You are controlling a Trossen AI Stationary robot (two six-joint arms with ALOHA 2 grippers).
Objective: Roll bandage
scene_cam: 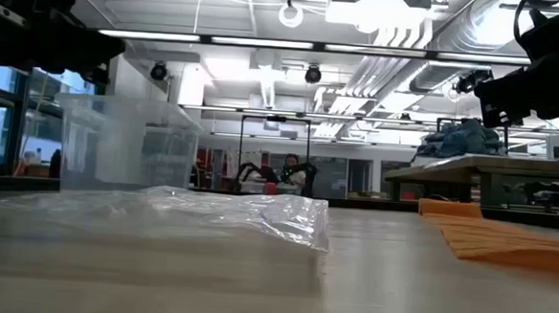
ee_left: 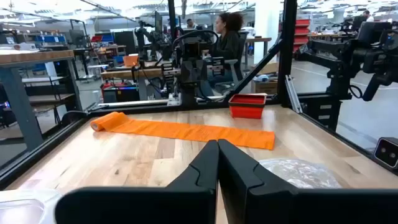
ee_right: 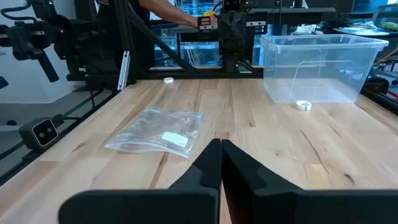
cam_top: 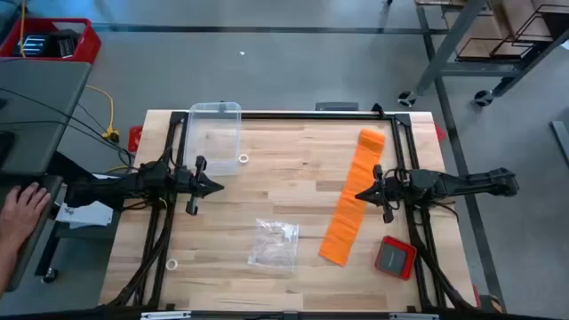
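The orange bandage (cam_top: 353,197) lies flat on the right half of the table as a long strip running from far to near, with a short rolled part at its far end (ee_left: 102,121). My right gripper (cam_top: 358,196) is shut and hangs high above the strip's middle, pointing toward the table's left edge. It touches nothing. In the low view the strip (scene_cam: 505,240) lies on the wood with both arms well above it. My left gripper (cam_top: 220,187) is shut over the table's left middle, pointing toward the bandage, and holds nothing.
A clear plastic box (cam_top: 216,133) stands at the far left, with a small white ring (cam_top: 244,159) beside it. A crumpled clear plastic bag (cam_top: 274,244) lies near the middle front. A red square device (cam_top: 395,257) sits near the right front. A person's hand (cam_top: 22,209) rests beyond the table's left edge.
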